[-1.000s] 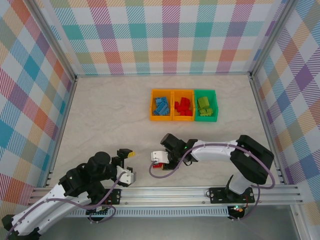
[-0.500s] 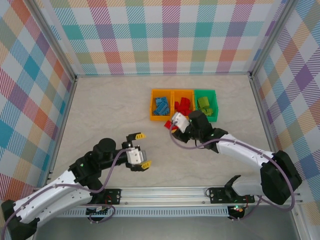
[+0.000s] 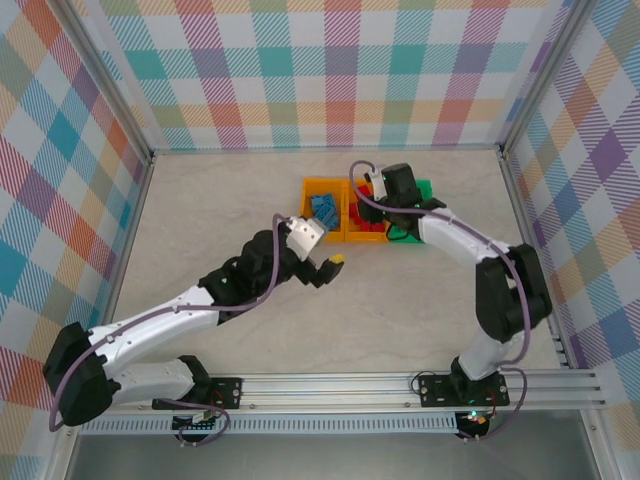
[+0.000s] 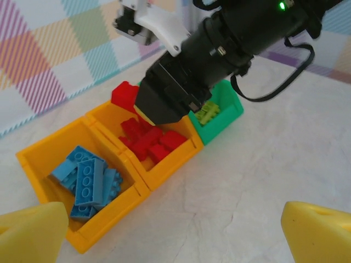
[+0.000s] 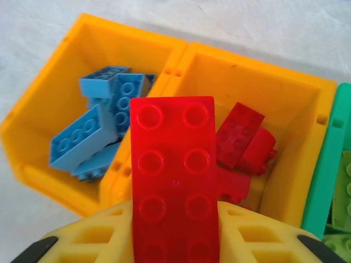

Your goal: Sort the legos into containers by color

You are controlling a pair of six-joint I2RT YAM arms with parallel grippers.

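step: drop red | right gripper [image 5: 174,241] clamped on red brick [image 5: 173,164], long axis pointing straight out from the jaws | we see its far end over the divider [image 5: 184,60], middle bin [image 5: 263,66] with reds just right | left gripper [image 4: 175,235] spread wide, empty, right arm nearer

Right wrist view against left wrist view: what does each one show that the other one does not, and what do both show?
Right wrist: the stud face of the red eight-stud brick, gripped in the right claw above the bins. Left wrist: the left claw, wide open, and the right arm from outside. Shared: blue bricks in one orange bin, red bricks in the next, and the green bin.
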